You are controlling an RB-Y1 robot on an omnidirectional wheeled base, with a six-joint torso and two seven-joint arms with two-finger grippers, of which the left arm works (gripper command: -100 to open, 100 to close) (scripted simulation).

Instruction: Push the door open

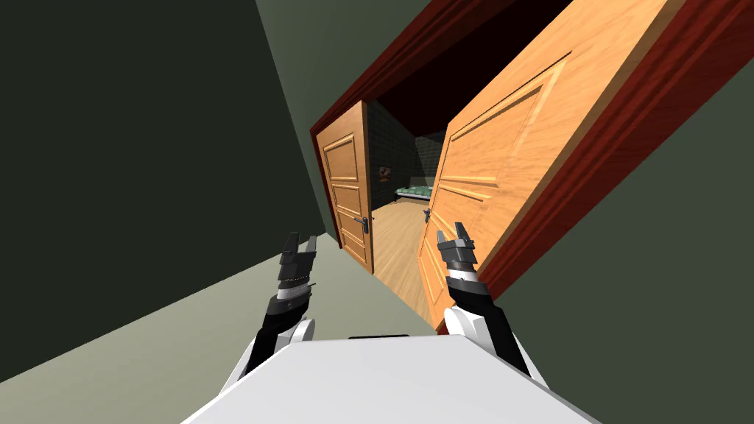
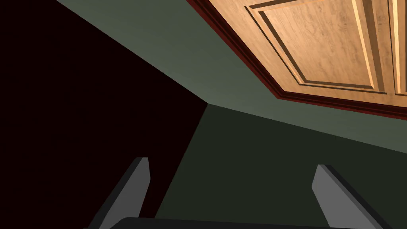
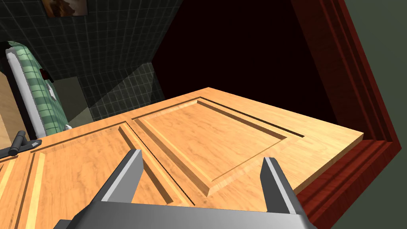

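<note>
A double door of orange panelled wood hangs in a dark red frame [image 1: 589,169]. Its left leaf [image 1: 346,184] is shut and its right leaf [image 1: 501,147] stands partly swung inward, leaving a gap between them. My right gripper [image 1: 453,235] is open, right in front of the right leaf and just below its dark handle [image 1: 427,215]. In the right wrist view the gripper [image 3: 202,159] points along the panelled face [image 3: 214,131], with the handle [image 3: 22,143] off to one side. I cannot tell whether it touches. My left gripper [image 1: 300,246] is open and holds nothing, short of the left leaf [image 2: 318,43].
Grey-green walls [image 1: 147,147] close in on both sides of the pale floor [image 1: 221,316]. Through the gap lie a wooden floor [image 1: 394,235], a bed with a green cover [image 1: 412,193] and dark tiled walls. A black area sits above the right leaf.
</note>
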